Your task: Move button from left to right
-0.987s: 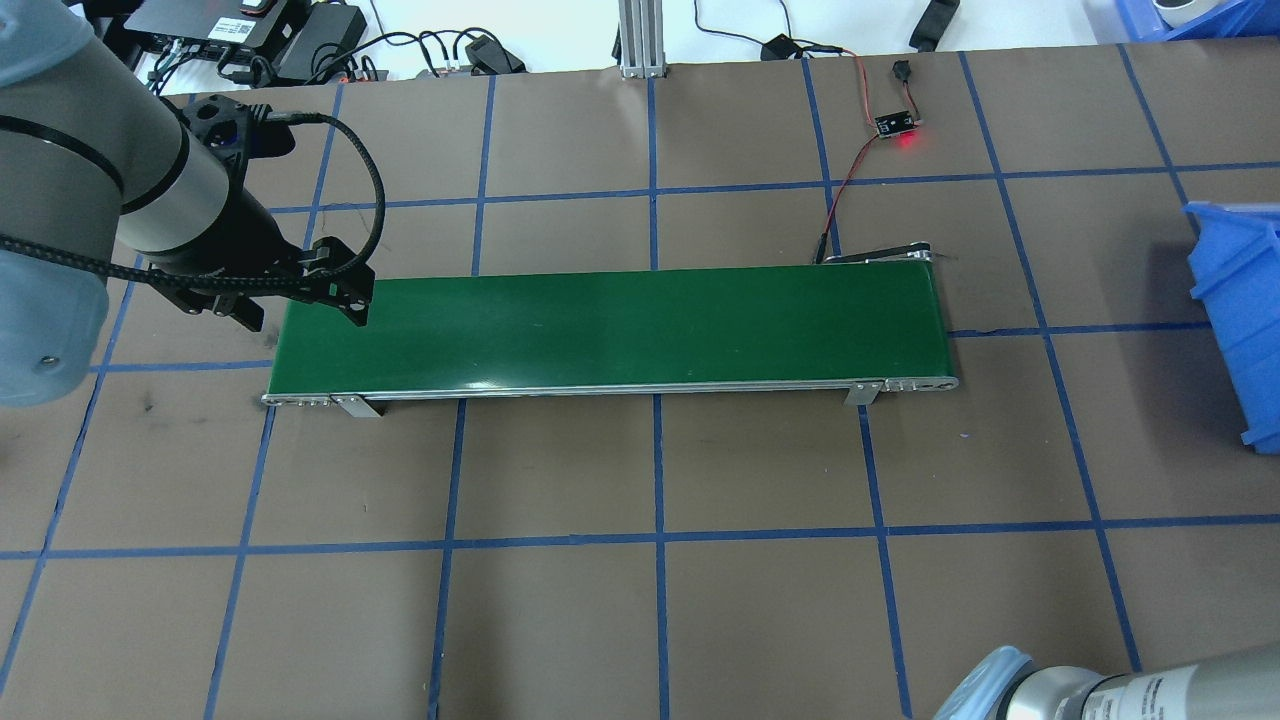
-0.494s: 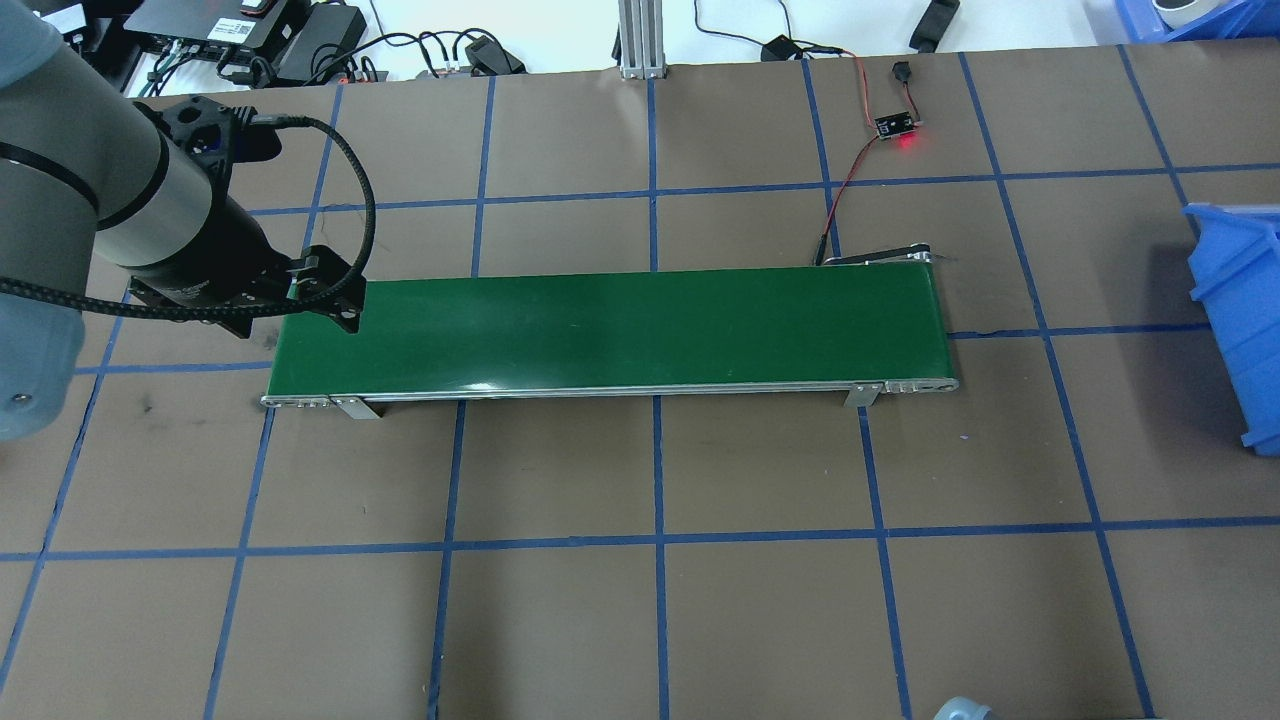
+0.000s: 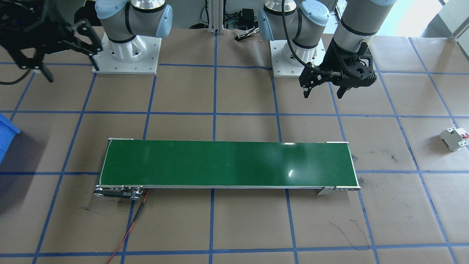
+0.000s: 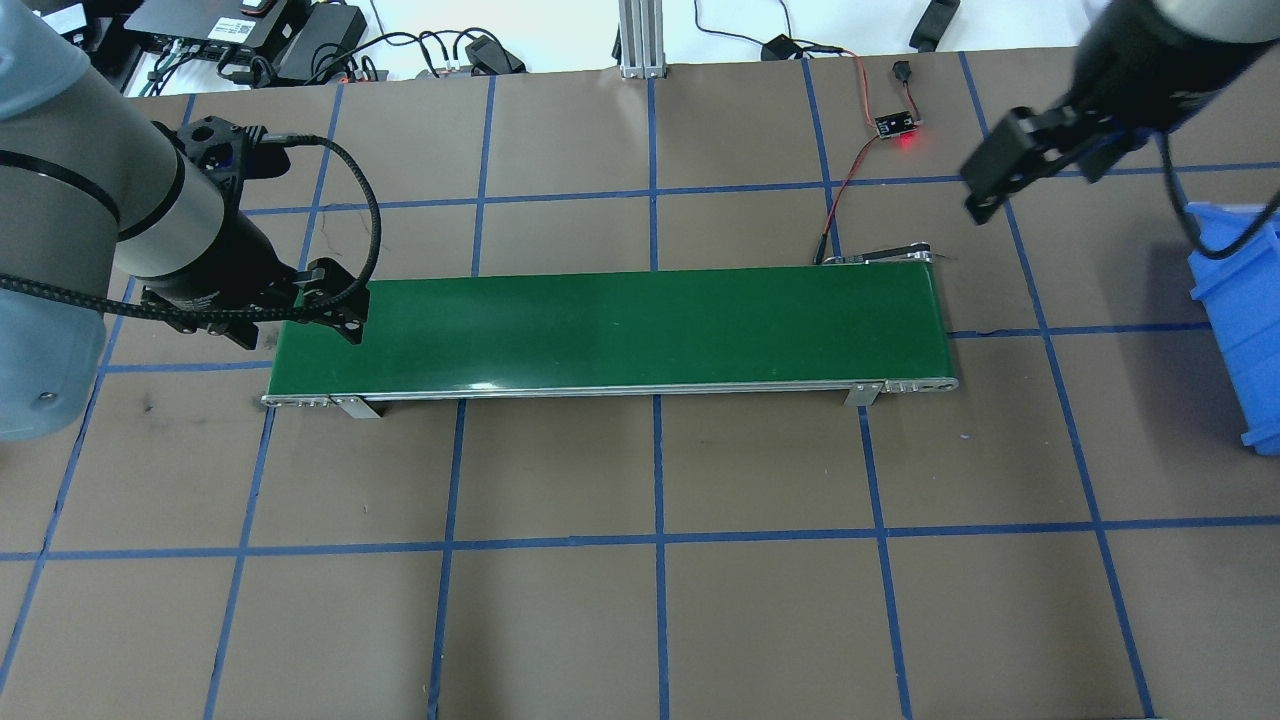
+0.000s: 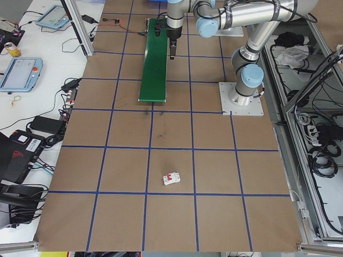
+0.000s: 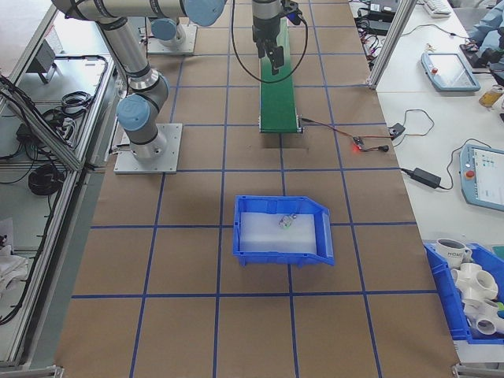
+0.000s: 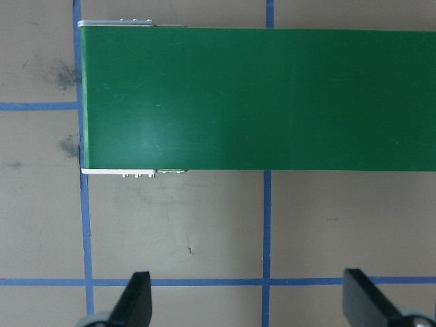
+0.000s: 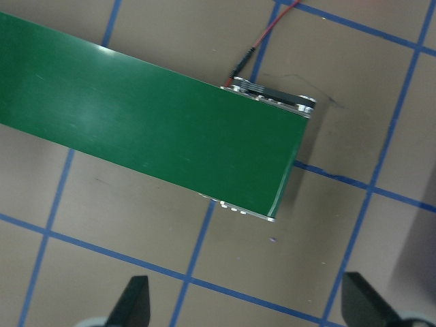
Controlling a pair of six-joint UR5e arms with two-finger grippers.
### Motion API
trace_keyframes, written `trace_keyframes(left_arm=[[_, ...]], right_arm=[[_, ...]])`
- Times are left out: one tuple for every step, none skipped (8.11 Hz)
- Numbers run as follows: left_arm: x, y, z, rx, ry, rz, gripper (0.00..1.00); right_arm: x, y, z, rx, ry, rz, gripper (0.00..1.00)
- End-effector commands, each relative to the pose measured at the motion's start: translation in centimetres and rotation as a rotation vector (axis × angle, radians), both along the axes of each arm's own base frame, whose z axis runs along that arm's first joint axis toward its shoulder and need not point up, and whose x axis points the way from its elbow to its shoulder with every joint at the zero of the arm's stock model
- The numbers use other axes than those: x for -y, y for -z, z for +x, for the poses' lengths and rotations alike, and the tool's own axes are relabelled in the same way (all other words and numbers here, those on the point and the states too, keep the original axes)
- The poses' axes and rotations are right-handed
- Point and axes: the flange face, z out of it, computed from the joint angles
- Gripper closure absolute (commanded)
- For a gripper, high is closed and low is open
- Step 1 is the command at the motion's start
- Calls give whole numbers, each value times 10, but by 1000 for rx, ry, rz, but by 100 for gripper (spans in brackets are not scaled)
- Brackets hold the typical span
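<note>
Long green belt [image 4: 610, 325] lying across a brown gridded table.

Left gripper [image 4: 300, 312] hanging just off the belt's left end, on the robot's side. Jaws wide and empty, seen best from the left wrist, where both fingertips [image 7: 136, 300] frame bare table short of the belt.

Right gripper [image 4: 1040, 175] hovering high near the belt's right end. Jaws wide too, holding nothing. From that wrist, looks down on the belt's end and a red wire [image 8: 262, 30].

Blue bin [image 6: 315, 236] well beyond the belt's right end. Only its edge shows in the overhead. From the right side, shows a small pale thing inside, apparently the button [image 6: 285, 223], too small to be sure.

Grey block [image 5: 171, 179] with red marks well beyond the belt's left end. Out of the overhead, visible from the front and left side.
</note>
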Motion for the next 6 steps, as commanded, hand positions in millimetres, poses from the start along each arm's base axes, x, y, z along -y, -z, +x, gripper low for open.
trace_keyframes(left_arm=[[-2, -8, 3, 7, -11, -30, 0], [-9, -16, 1, 11, -10, -48, 0], [-24, -37, 0, 18, 0, -99, 0], [-27, -38, 0, 17, 17, -100, 0], [-26, -37, 0, 21, 19, -96, 0], [-27, -38, 0, 18, 20, -91, 0]], right_arm=[[8, 33, 99, -34, 98, 15, 0], [11, 37, 99, -38, 98, 18, 0], [13, 39, 99, -40, 97, 21, 0], [13, 40, 99, -46, 80, 20, 0], [15, 40, 96, -47, 80, 20, 0], [16, 40, 91, -71, 87, 18, 0]])
